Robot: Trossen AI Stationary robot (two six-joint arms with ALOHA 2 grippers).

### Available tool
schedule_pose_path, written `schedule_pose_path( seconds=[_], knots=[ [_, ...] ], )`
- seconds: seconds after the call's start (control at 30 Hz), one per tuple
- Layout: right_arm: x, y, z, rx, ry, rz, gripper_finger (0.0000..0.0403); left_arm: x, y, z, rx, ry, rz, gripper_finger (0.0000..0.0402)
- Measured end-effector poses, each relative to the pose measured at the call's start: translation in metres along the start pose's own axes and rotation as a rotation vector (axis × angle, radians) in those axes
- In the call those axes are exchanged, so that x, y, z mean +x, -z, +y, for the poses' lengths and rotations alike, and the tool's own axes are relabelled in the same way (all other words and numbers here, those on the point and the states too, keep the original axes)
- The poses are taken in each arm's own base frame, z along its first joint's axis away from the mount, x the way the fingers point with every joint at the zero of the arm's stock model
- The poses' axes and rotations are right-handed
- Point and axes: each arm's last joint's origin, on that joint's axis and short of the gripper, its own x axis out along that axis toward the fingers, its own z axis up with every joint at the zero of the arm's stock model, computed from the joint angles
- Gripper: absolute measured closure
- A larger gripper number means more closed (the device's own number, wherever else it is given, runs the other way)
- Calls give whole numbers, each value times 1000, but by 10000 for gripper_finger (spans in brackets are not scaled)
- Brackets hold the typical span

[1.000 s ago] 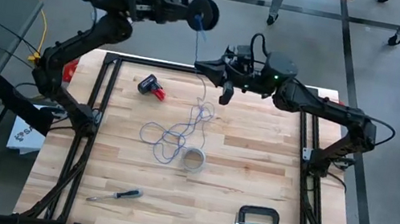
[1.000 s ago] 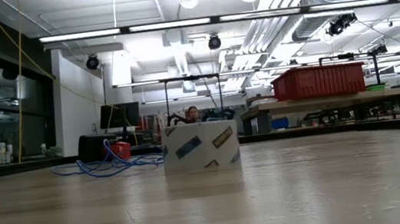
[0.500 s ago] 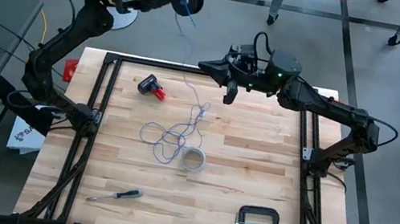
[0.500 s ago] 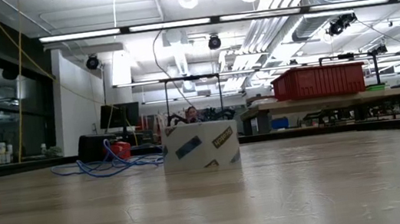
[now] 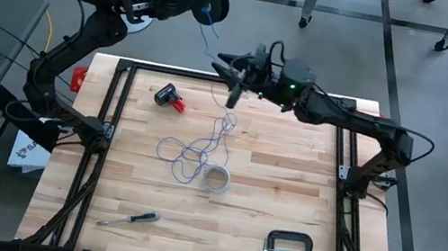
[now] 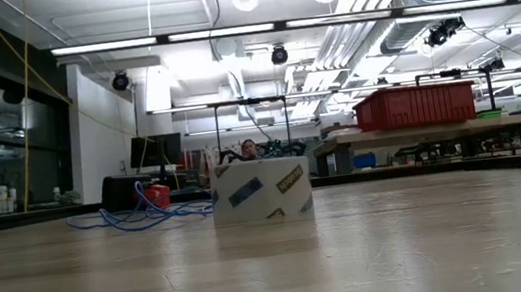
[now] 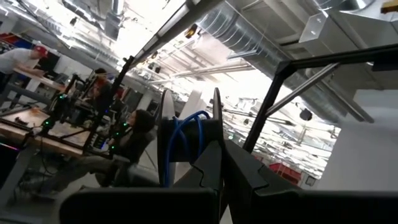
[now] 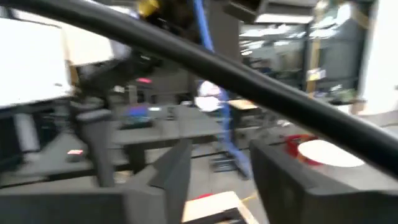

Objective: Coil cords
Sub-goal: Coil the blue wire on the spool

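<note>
our left gripper (image 5: 209,5) is clamped on the black round spool (image 5: 214,2) of thin blue cord (image 5: 192,152); right gripper (image 5: 231,74) jaws stand apart around the hanging cord.

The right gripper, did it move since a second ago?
Yes. In the high view the right gripper has edged slightly up the picture, with the left gripper holding the spool of blue cord.

Both arms reach high and inward. The left gripper (image 5: 211,3) is clamped tight; the right gripper (image 5: 234,74) has its fingers (image 8: 169,171) parted.
</note>
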Motion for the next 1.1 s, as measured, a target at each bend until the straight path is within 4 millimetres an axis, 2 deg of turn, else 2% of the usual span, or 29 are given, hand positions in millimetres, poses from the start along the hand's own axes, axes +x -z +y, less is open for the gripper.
schedule_pose_path(
  seconds=[0.1, 0.2, 0.33, 0.47, 0.87, 0.97, 1.1],
  knots=[
    [6, 6, 0, -15, 19, -16, 196, 4, 2, -2, 9, 7, -11, 401],
    [9, 11, 0, -30, 18, -12, 179, 6, 3, -3, 7, 6, -24, 401],
    [13, 18, 3, -18, -51, 7, 176, 9, 5, -4, 23, 5, -33, 401],
    [12, 16, 4, 10, -105, -1, 176, 9, 6, -4, 35, 1, -42, 401],
    [12, 14, 2, -49, -46, -23, 177, 22, 15, -11, 23, 26, -63, 401],
    [12, 15, 3, -51, -45, -9, 194, 25, 17, -13, 43, 22, -81, 401],
    [12, 15, 4, -77, -43, -13, 269, 26, 17, -14, 53, 22, -86, 401]
  ],
)
